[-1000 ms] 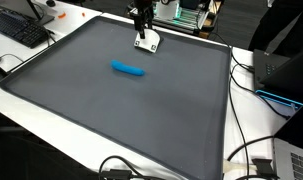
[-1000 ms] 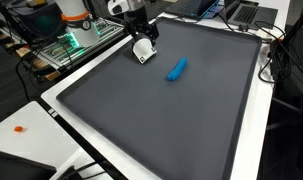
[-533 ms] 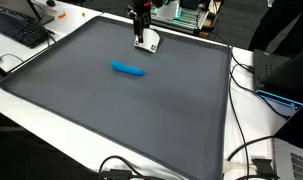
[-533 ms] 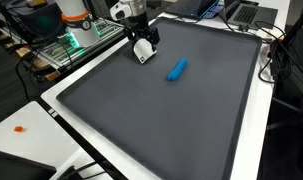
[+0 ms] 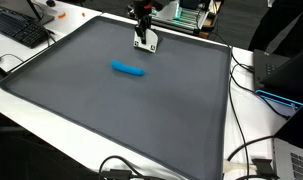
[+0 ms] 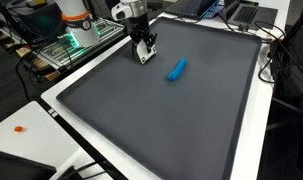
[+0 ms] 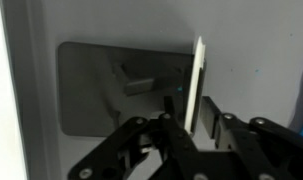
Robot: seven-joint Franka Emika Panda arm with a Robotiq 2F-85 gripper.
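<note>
- The tool (image 5: pixel 143 37), a black two-fingered gripper on the arm's end, points down over the dark grey mat (image 5: pixel 121 115) that covers the white tabletop (image 5: pixel 241 105)
- Its fingers are still closing on a small white flat piece (image 5: pixel 146 44); in the wrist view the piece (image 7: pixel 199 80) shows edge-on as a thin white strip that rises from between the two black fingers (image 7: pixel 219 125), one on either side of it
- In both exterior views the small white flat piece is directly under the tool, tilted rather than lying flat; whether its lower edge touches the dark grey mat I cannot tell
- In an exterior view the tool (image 6: pixel 143 47) is close to the mat's border on the side where the arm's base stands
- A blue oblong object (image 5: pixel 129 69) lies flat on the mat, apart from the tool and further out toward the mat's middle; nothing touches it
- In the wrist view a grey rectangular patch (image 7: pixel 111 90) lies on the pale surface to one side of the fingers, just beside the white strip; whether it is a shadow or a thing I cannot tell
- A black keyboard (image 5: pixel 21 30) rests on the tabletop beyond the mat's corner, well apart from the tool
</note>
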